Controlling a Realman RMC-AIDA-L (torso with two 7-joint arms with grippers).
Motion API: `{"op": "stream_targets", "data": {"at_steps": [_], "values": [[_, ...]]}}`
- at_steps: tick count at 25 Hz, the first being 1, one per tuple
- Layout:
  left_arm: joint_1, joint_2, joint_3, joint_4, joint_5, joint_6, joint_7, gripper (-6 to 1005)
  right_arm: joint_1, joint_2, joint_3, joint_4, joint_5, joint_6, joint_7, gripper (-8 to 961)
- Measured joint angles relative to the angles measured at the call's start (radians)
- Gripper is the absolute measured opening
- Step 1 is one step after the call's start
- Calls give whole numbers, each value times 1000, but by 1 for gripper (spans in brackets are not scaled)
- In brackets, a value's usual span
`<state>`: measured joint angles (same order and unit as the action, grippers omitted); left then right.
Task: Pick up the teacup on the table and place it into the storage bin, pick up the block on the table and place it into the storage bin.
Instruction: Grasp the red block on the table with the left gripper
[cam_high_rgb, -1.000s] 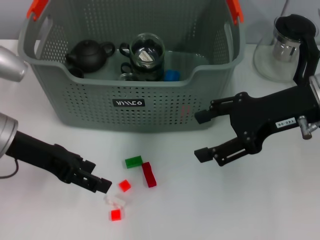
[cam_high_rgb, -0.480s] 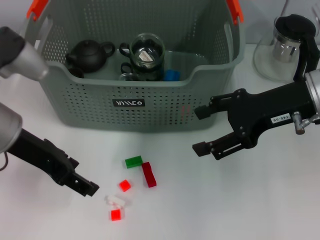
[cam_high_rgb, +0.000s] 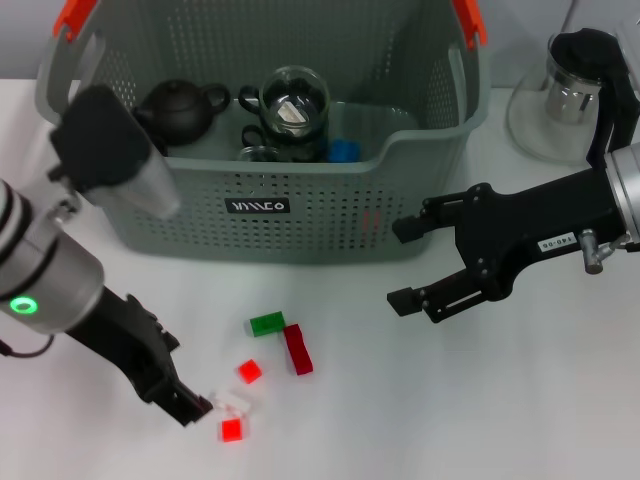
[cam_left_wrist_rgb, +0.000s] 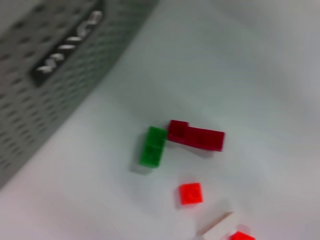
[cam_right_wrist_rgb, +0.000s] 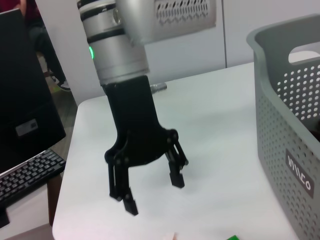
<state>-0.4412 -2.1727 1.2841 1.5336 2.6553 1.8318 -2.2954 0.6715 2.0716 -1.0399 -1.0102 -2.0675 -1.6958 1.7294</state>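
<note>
The grey-green storage bin (cam_high_rgb: 300, 215) stands at the back centre of the table. In it a glass teacup (cam_high_rgb: 294, 104) sits beside a black teapot (cam_high_rgb: 180, 108). Loose blocks lie in front of the bin: green (cam_high_rgb: 267, 324), dark red (cam_high_rgb: 297, 348), a small red one (cam_high_rgb: 250, 371), white (cam_high_rgb: 232, 403) and another red (cam_high_rgb: 231, 431). My left gripper (cam_high_rgb: 190, 405) hovers low just left of the white block; the right wrist view shows it (cam_right_wrist_rgb: 154, 192) open and empty. Right of the blocks my right gripper (cam_high_rgb: 405, 265) is open and empty. The left wrist view shows the green block (cam_left_wrist_rgb: 152, 146) and the dark red block (cam_left_wrist_rgb: 196, 137).
A glass teapot with a black lid (cam_high_rgb: 575, 92) stands at the back right, behind my right arm. My left arm's silver elbow (cam_high_rgb: 110, 150) hangs over the bin's left front corner. The bin's black label (cam_left_wrist_rgb: 67, 55) faces the blocks.
My left arm has swung round, its elbow rising in front of the bin's left side, and its gripper has dropped towards the table's front edge beside the white block. The right gripper has barely shifted.
</note>
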Motion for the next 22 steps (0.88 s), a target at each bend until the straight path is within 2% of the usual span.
{"op": "stream_targets", "data": {"at_steps": [5,22], "values": [[10,-3,94,7,-14,-19,64,905,0,0,1,7,0,1,0,944],[13,-4,135,-26,-48,-87,281,890,-10,-1,5,21,0,26,2,945]]}}
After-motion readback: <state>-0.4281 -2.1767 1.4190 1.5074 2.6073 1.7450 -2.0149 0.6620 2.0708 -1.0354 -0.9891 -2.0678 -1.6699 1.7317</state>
